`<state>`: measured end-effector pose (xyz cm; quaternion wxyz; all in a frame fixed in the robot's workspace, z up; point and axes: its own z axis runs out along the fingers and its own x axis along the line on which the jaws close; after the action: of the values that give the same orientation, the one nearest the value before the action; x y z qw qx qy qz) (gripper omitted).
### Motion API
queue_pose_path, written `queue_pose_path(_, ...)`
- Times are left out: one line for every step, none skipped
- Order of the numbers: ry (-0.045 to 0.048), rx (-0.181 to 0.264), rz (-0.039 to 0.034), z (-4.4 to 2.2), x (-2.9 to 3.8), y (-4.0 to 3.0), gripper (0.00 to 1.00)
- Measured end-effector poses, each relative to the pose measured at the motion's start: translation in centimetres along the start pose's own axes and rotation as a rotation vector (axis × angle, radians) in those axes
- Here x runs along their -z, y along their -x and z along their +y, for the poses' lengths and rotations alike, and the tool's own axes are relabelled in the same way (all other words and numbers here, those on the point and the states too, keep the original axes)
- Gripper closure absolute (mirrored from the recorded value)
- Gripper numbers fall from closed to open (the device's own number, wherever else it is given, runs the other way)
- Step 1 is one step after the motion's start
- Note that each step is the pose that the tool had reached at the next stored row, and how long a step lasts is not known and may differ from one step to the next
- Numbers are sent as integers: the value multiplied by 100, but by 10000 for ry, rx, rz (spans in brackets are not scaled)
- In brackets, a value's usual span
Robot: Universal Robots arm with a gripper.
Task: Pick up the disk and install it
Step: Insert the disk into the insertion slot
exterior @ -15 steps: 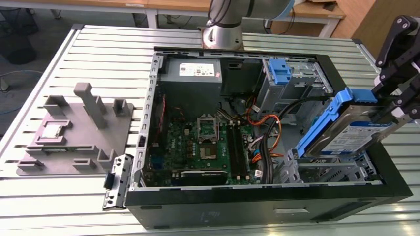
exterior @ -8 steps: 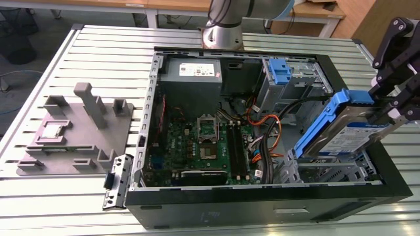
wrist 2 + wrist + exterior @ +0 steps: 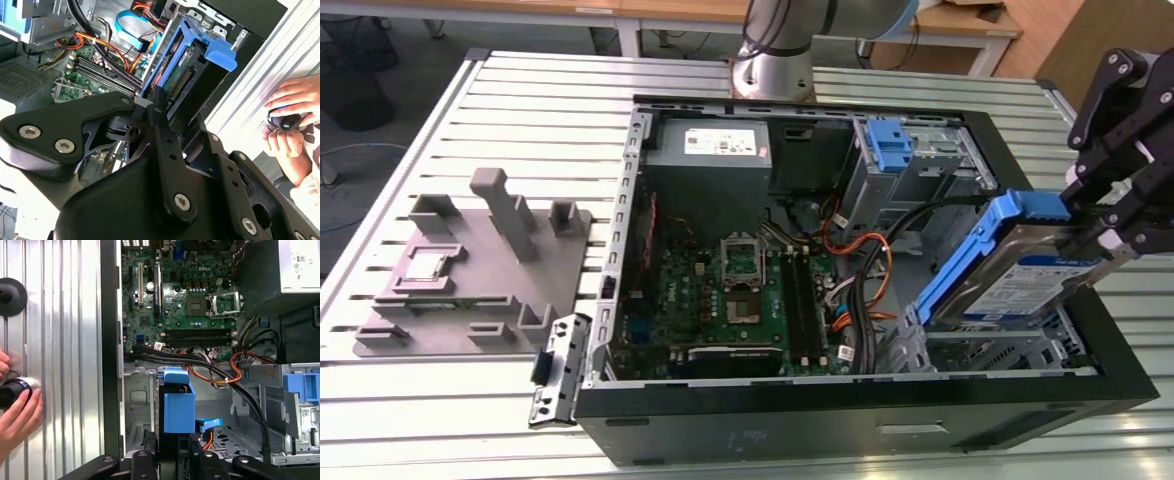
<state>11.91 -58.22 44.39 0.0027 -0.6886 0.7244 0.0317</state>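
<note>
Gripper (image 3: 1105, 238) clamped on disk (image 3: 1014, 275) — held tilted, w/ lower end inside open PC case (image 3: 854, 415).

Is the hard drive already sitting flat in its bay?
No, the disk is tilted above the case, gripped by the end effector.

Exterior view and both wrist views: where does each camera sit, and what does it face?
Exterior view: off the arm, raised, looking down into the open computer case; the arm's base and the tool gripping the disk show.
First wrist view: on the arm, looking past the disk at the motherboard; the tool's links show.
Second wrist view: behind the tool, facing the disk.
Both wrist views share disk, motherboard and a person's hand.
</note>
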Motion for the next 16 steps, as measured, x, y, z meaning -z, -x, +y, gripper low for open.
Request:
queue_pose_path(0, 0, 1, 0, -12, -1, 65)
queue_pose_path(0, 0, 1, 0, -27, -1, 65)
queue_pose_path(0, 0, 0, -1, -41, -2, 65)
queue_pose_path(0, 0, 0, -1, -56, -3, 65)
queue_pose_path(0, 0, 0, -2, -71, -3, 65)
queue_pose_path(0, 0, 2, -2, -86, -4, 65)
queue_pose_path(0, 0, 1, -2, -103, -5, 65)
queue_pose_path(0, 0, 2, -3, -121, -6, 65)
queue_pose_path(0, -1, 3, -2, -138, -7, 65)
queue_pose_path(0, 0, 3, -3, -158, -8, 65)
queue_pose_path(0, 0, 2, -4, -177, -9, 65)
queue_pose_path(0, 0, 3, -4, -194, -9, 65)
queue_pose_path(0, 0, 4, -4, -212, -10, 65)
queue_pose_path(0, -1, 4, -5, -230, -11, 65)
queue_pose_path(0, 0, 5, -5, -248, -12, 65)
queue_pose_path(0, -1, 5, -6, -267, -13, 65)
